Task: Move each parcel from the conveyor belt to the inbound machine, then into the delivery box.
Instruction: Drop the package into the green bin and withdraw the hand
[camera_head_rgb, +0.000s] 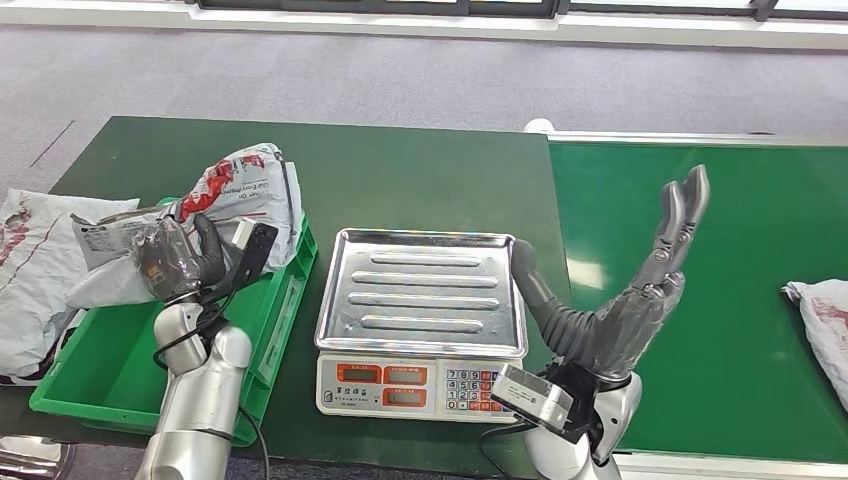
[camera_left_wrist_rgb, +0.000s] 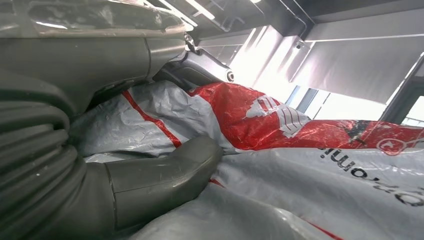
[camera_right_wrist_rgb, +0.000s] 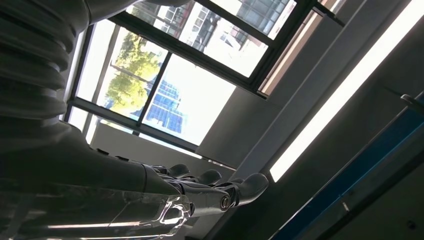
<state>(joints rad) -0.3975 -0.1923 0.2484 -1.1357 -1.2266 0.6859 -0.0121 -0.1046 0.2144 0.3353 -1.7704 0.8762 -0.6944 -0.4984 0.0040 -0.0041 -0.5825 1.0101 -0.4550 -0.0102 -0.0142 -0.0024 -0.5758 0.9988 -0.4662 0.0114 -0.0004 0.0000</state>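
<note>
A grey and red plastic parcel (camera_head_rgb: 245, 190) hangs over the far rim of the green delivery box (camera_head_rgb: 120, 370), and my left hand (camera_head_rgb: 180, 258) grips its near end. In the left wrist view the thumb (camera_left_wrist_rgb: 165, 172) presses on the crinkled parcel (camera_left_wrist_rgb: 280, 145). My right hand (camera_head_rgb: 640, 290) is raised beside the scale, fingers straight and apart, holding nothing; the right wrist view has its fingers (camera_right_wrist_rgb: 220, 192) against the ceiling. The inbound machine, a scale with a bare steel tray (camera_head_rgb: 425, 290), stands at the centre. Another parcel (camera_head_rgb: 825, 325) lies at the conveyor belt's (camera_head_rgb: 700, 250) right edge.
More grey parcels (camera_head_rgb: 35, 270) are piled to the left of the green box. The scale's keypad and displays (camera_head_rgb: 410, 385) face me at the table's near edge. Dark green tabletop (camera_head_rgb: 400, 180) stretches behind the scale.
</note>
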